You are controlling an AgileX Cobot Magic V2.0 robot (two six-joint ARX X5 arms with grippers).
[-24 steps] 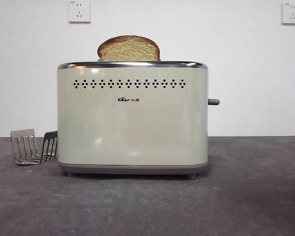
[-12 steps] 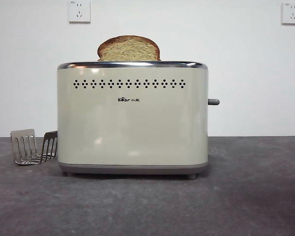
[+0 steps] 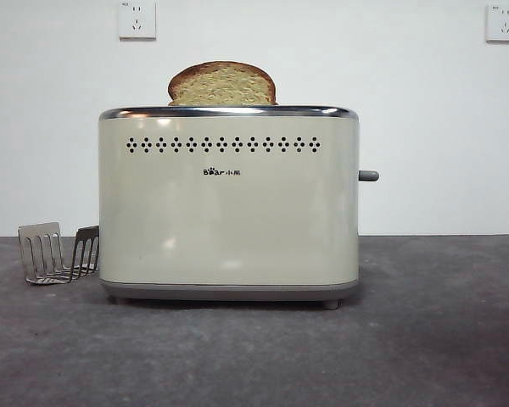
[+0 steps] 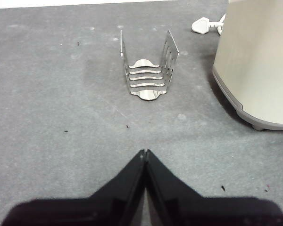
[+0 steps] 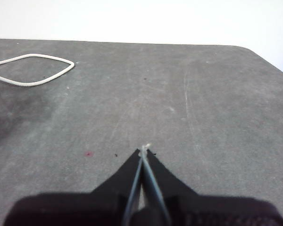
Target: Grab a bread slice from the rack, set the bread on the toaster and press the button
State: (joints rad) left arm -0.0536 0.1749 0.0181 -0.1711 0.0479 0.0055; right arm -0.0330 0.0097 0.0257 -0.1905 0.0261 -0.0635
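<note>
I am seeing the slice of bread [image 3: 222,84] standing upright in the top of the toaster [image 3: 229,203], its domed crust showing above the chrome rim, toward the left part of the slot. The button [image 3: 369,175] is sticking out from the toaster's narrow end on the right of the front view, high up its side. The rack [image 3: 58,253] is sitting on the grey counter [image 3: 424,339] just beside the toaster's other end, with nothing in its dividers. My left claw [image 4: 145,152] is hovering low over the counter with its jaws pressed together, facing the rack [image 4: 148,66] and a corner of the toaster [image 4: 257,61]; a white plug [image 4: 203,23] is lying behind. My right claw [image 5: 144,149] is also closed, holding nothing, over bare counter near a white cord [image 5: 33,69].
</note>
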